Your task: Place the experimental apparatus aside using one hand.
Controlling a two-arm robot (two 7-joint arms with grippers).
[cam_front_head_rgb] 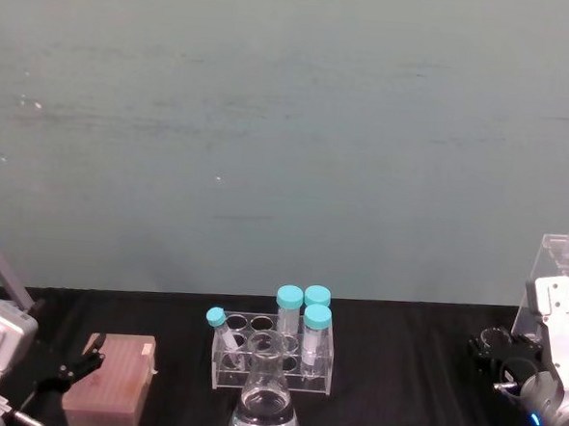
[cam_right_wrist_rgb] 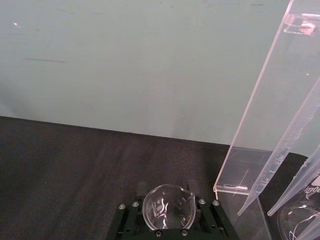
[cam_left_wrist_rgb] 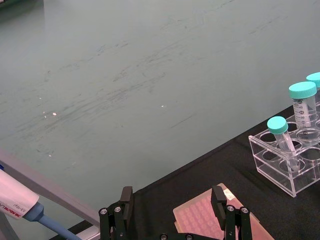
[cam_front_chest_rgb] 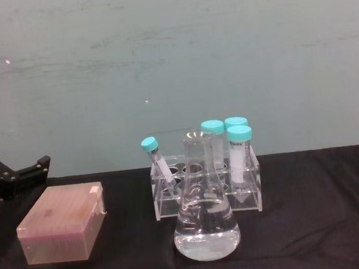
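Evidently the right gripper is clamped on the small glass beaker, bottom centre of the right wrist view, near the tall acrylic rack. The glass looks light, slick and brittle, so a gentle hold across its wall seems right. The left gripper hangs open at the head view's lower left.

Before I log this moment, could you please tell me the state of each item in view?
conical flask: upright, unstoppered, clear liquid in its base.
small beaker: gripped by the right pincer.
tall acrylic rack: upright.
tube rack: upright, four capped tubes, one leaning.
pink box: closed.
left pincer: open, near the pink box.
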